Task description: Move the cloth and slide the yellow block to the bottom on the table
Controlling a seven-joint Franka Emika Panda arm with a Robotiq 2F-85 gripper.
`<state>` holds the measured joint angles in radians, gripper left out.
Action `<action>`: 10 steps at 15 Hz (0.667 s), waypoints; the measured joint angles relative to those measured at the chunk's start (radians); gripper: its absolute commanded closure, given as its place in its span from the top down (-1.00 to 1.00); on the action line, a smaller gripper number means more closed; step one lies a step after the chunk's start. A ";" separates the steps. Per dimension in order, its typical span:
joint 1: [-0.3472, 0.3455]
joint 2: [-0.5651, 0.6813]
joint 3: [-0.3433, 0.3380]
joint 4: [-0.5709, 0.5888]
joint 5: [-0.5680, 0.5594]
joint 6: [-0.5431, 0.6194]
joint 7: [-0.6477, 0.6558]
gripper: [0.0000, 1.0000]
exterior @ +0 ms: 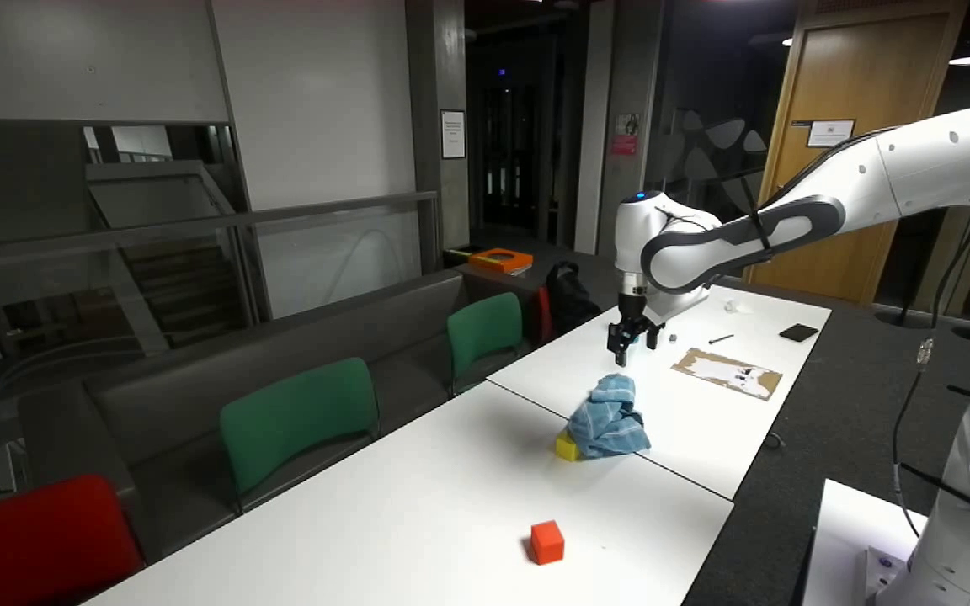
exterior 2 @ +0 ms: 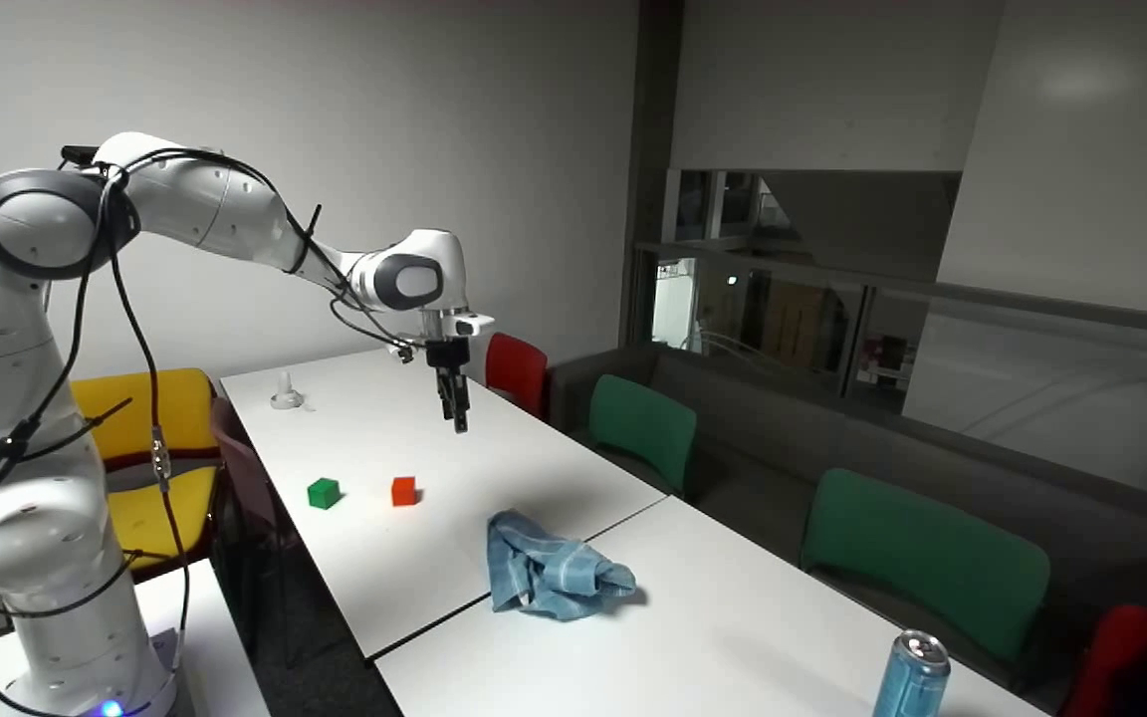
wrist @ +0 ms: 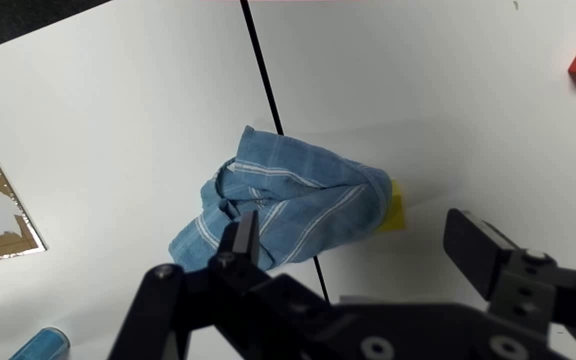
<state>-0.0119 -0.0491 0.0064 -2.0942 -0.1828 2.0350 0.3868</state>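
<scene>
Well apart, the fingers [wrist: 474, 250], clear of the cloth [wrist: 313, 205].

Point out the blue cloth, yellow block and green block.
Blue cloth [wrist: 308, 205]: wrist view, on the middle of the crumpled fabric.
Yellow block [wrist: 395, 215]: wrist view, on the exposed part beside the fabric.
Green block [exterior 2: 319, 496]: in an exterior view, on a side face.

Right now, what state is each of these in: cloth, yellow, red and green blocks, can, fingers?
Cloth: crumpled, lying across the table seam
Yellow block: partly covered by the cloth
Red block: uncovered
Green block: uncovered
Can: upright; whether opened, cannot tell
Fingers: open, holding nothing
</scene>
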 measured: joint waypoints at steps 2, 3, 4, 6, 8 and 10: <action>-0.017 0.023 -0.030 0.002 0.024 0.024 -0.040 1.00; -0.028 0.037 -0.048 0.006 0.047 0.032 -0.070 1.00; -0.040 0.053 -0.066 0.011 0.076 0.040 -0.106 1.00; -0.067 0.089 -0.099 0.027 0.156 0.052 -0.195 1.00; -0.095 0.131 -0.124 0.054 0.277 0.052 -0.303 1.00; -0.122 0.180 -0.137 0.091 0.379 0.050 -0.387 1.00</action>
<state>-0.1338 0.1309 -0.1307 -2.0033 0.1957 2.0852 0.0001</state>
